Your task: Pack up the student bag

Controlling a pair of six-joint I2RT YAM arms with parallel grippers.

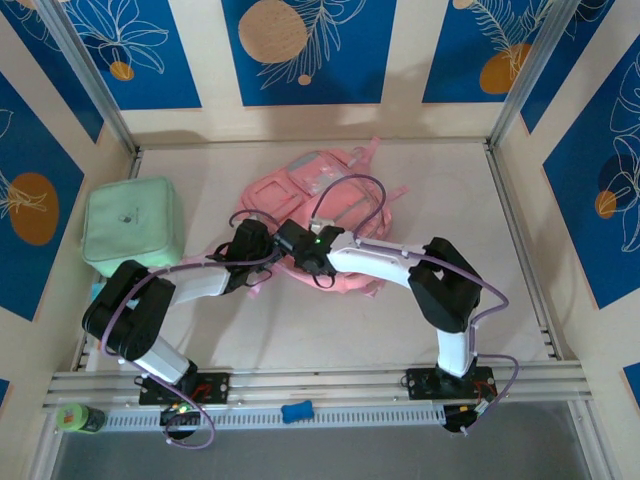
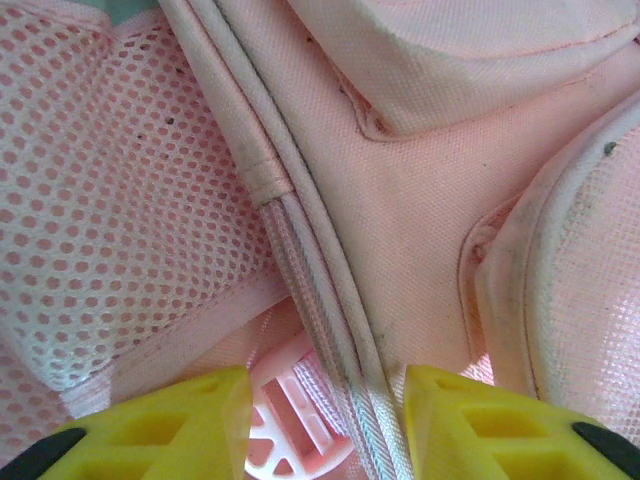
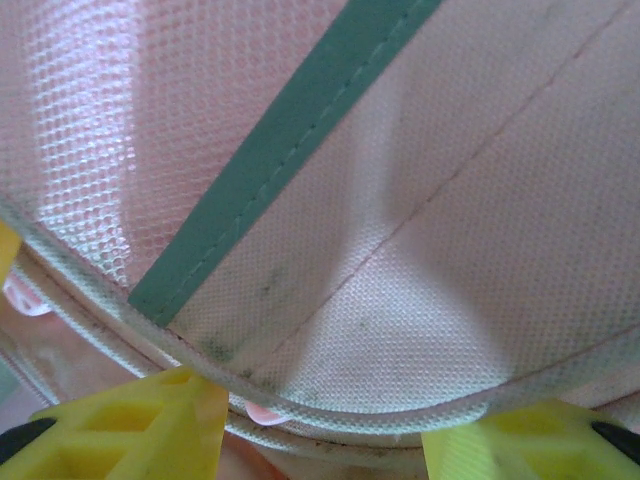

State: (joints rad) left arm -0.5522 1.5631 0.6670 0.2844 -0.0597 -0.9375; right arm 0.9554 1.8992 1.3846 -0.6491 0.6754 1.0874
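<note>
The student bag (image 1: 330,195) is a pink backpack with grey-white panels, lying flat in the middle of the table. Both arms reach onto its near edge. My left gripper (image 1: 252,243) hovers over the bag's left side; in the left wrist view its yellow fingers (image 2: 200,420) stand apart, with a white piped seam (image 2: 330,330) and a pink plastic buckle (image 2: 290,420) between them. My right gripper (image 1: 303,250) is just to its right. Its yellow fingers (image 3: 160,425) are also apart, straddling a piped rim (image 3: 340,415) of a white panel with a green band (image 3: 280,150).
A mint-green square soft case (image 1: 133,225) lies at the left, close to the left arm's elbow. A green bottle (image 1: 80,417) and a small blue object (image 1: 296,410) sit by the front rail. Walls close in the table on three sides.
</note>
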